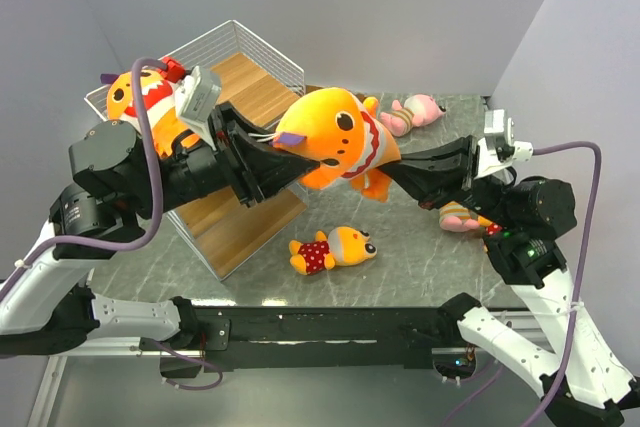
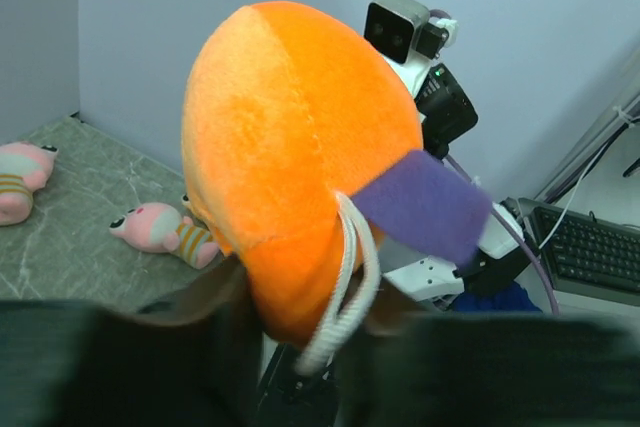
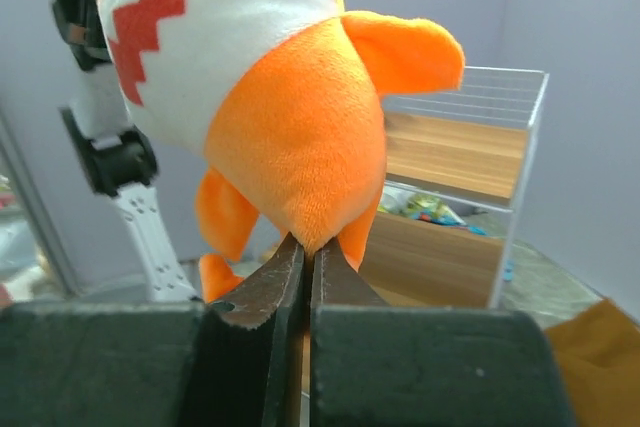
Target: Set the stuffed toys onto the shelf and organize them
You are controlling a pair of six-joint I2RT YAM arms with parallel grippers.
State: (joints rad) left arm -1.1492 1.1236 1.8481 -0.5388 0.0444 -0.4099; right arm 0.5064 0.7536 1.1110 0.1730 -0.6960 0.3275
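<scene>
A big orange shark (image 1: 335,132) with a white toothy mouth hangs in the air over the table's middle, between my grippers. My left gripper (image 1: 288,162) is opening at its rear end, next to a purple fin (image 2: 425,202) and a white cord loop (image 2: 350,287). My right gripper (image 3: 308,247) is shut, pinching a fold of the shark's orange underside (image 3: 290,137). A second shark (image 1: 140,97) lies on the shelf (image 1: 255,52), which is at the back left. On the table lie a small orange-headed toy in red dots (image 1: 330,250) and a pink toy (image 1: 415,112).
Another small toy (image 1: 462,217) lies partly hidden under my right arm. Two pink toys (image 2: 165,232) show on the marble top in the left wrist view. A brown bag (image 3: 600,347) lies at the lower right in the right wrist view. Walls close the back and right.
</scene>
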